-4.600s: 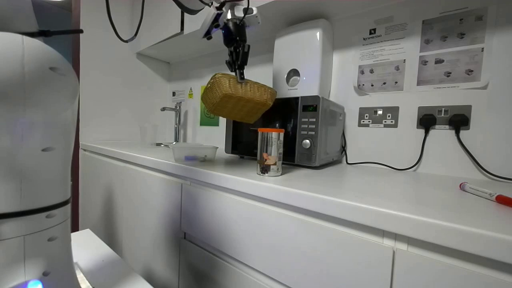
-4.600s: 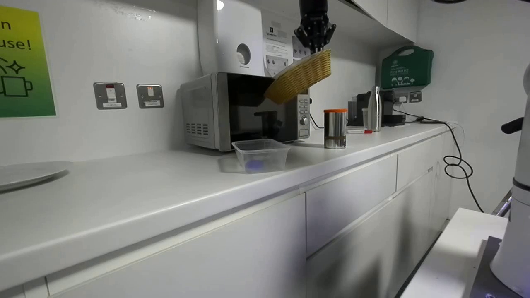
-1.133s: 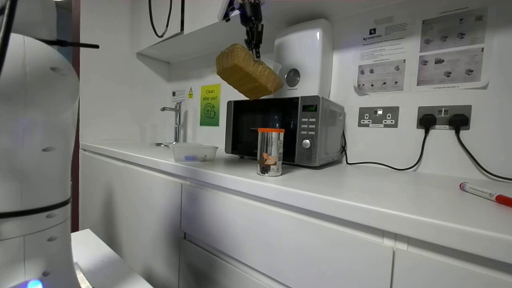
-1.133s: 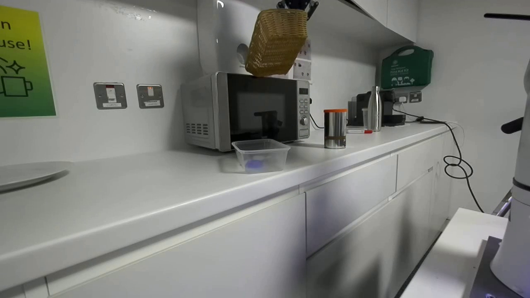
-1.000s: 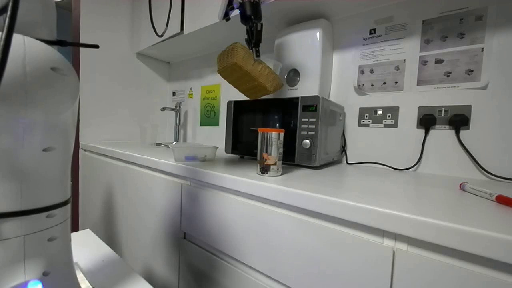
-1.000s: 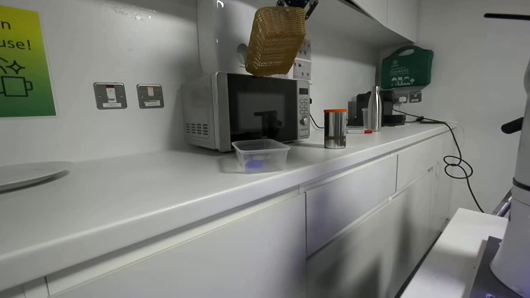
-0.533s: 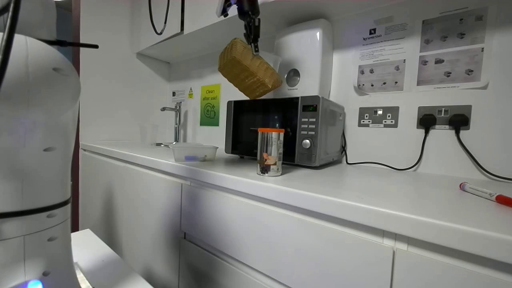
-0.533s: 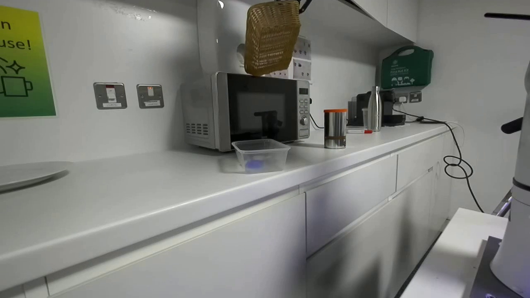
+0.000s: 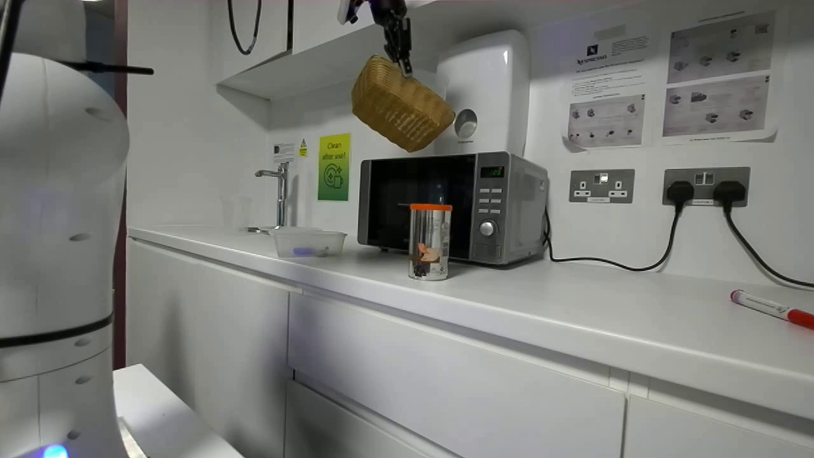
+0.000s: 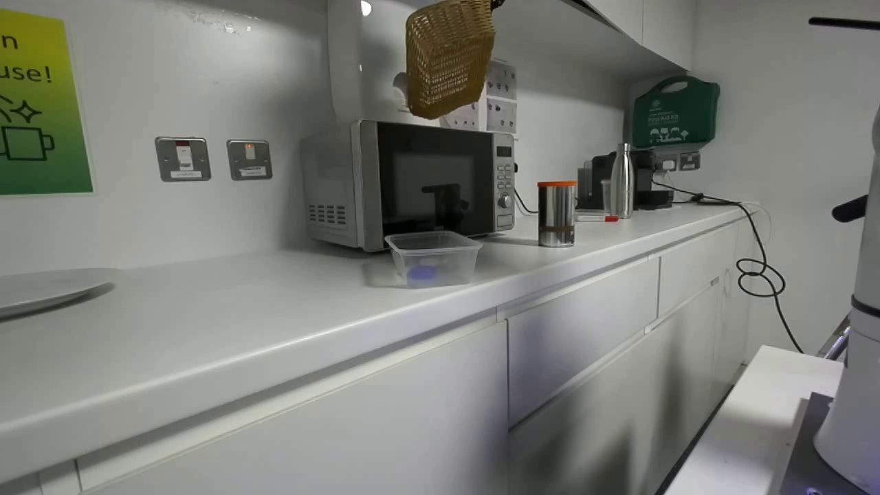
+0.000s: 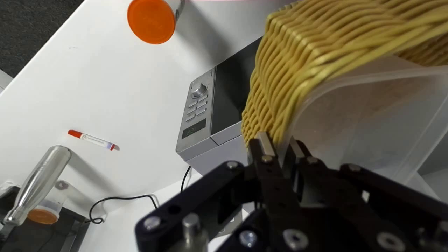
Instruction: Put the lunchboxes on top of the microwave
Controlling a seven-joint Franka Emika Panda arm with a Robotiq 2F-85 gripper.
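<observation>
Two lunchboxes are raised higher, pinched by the jaws. Clearance over the microwave (image 10: 412,182) below them is likely gained.

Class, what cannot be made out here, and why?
Two lunchboxes: far ends cut off by the wrist view's edges.
Microwave: inside hidden by its dark door in every view.
Nespresso notice: fine print too small in an exterior view.
Pale dish: cut off by left edge in an exterior view.
</observation>
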